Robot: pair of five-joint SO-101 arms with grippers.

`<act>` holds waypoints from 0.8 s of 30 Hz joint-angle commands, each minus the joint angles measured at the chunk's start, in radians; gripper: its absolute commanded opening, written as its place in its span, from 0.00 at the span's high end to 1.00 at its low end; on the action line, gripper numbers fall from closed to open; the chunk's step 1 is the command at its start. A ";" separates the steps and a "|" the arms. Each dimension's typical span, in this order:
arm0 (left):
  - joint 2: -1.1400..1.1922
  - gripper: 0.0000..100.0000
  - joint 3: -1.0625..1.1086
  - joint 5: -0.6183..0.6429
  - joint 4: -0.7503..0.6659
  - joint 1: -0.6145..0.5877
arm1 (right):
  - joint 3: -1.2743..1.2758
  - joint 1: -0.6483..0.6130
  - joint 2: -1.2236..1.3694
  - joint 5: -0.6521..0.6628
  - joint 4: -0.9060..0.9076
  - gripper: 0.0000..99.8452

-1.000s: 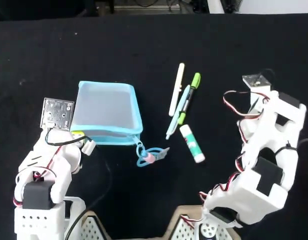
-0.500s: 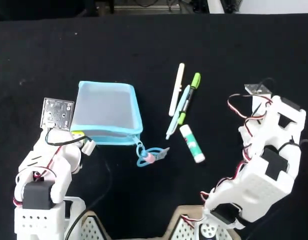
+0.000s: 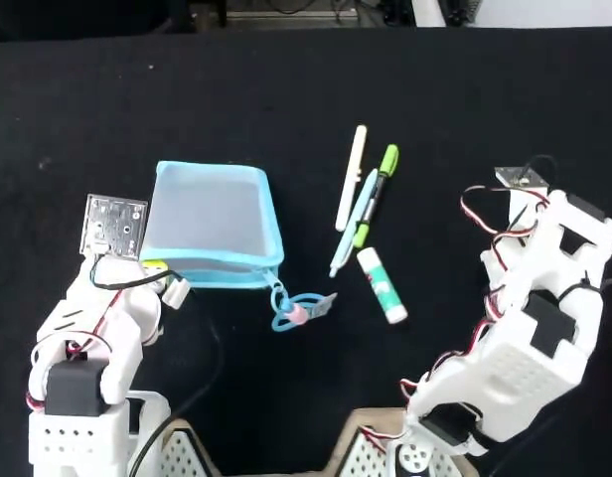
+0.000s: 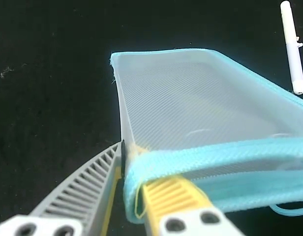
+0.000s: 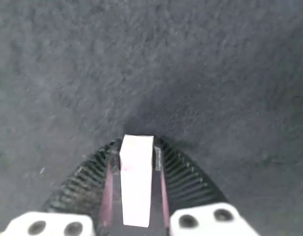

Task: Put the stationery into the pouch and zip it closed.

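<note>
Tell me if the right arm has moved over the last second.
Yes. In the high view the right arm has drawn back toward its base, slightly farther from the glue stick, which lies unmoved.

Black cloth covers the table (image 3: 236,79), pale wall (image 3: 544,12) beyond

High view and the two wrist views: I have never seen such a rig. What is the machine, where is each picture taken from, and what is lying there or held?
Two small white robot arms sit side by side at a black table. The high view looks down from a fixed camera, and each wrist view comes from a camera on one arm. On the table lie a blue pouch, a white pen, a green highlighter, a blue pen and a glue stick. The left gripper pinches the pouch's rim between its fingers. The right gripper holds a small white block, perhaps an eraser.
</note>
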 commanded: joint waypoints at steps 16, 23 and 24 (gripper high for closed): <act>-0.009 0.97 -0.039 0.009 -0.020 0.013 | 0.338 -0.457 -1.461 -0.336 0.117 0.99; -0.003 0.97 -0.209 0.008 0.026 0.013 | 0.351 -0.942 -1.748 -0.543 -0.069 0.99; 0.011 0.97 -0.237 0.008 0.037 0.013 | 0.360 -0.987 -1.753 -0.552 -0.112 0.99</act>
